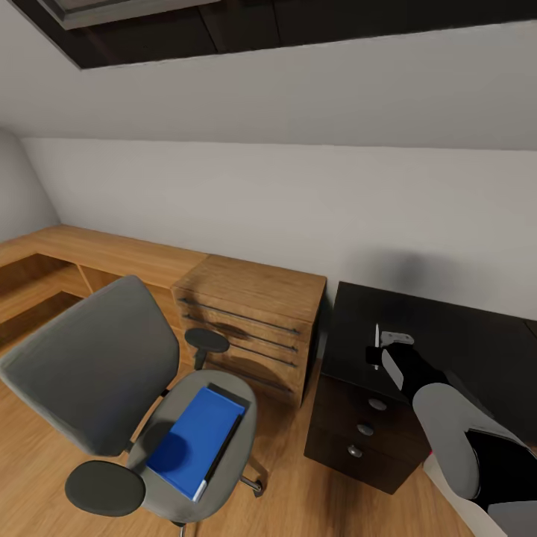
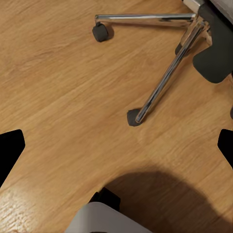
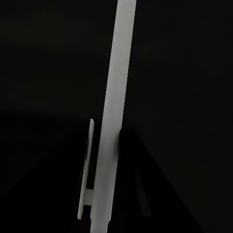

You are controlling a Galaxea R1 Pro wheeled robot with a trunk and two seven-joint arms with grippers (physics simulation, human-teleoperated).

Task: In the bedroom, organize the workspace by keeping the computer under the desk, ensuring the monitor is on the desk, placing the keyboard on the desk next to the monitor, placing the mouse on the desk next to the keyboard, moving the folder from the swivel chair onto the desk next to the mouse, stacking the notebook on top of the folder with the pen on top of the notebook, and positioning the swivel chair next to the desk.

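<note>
Head view, near to far. The swivel chair (image 1: 127, 395) stood nearest on the wood floor (image 1: 298, 492), its seat carrying the blue folder (image 1: 195, 440). A dark notebook (image 1: 230, 432) lay along the folder's far edge, mostly covered by it; whether it was under or beside could not be told. The chair's base was largely hidden under the seat.

Right arm reached over the black counter (image 1: 447, 335), above its dark drawer unit (image 1: 365, 432). The right gripper (image 1: 382, 354) was closed on the pen (image 1: 377, 344), held flat just above the counter top. In the right wrist view the pen (image 3: 112, 121) crossed a black field; the fingers were too dark to make out.

Left wrist view: chrome chair legs (image 2: 165, 82) and casters on the floor. Dark tips showed at both frame edges, set wide apart, so the left gripper was open, empty.

Farther back: a light-wood dresser (image 1: 253, 321) against the white wall.
</note>
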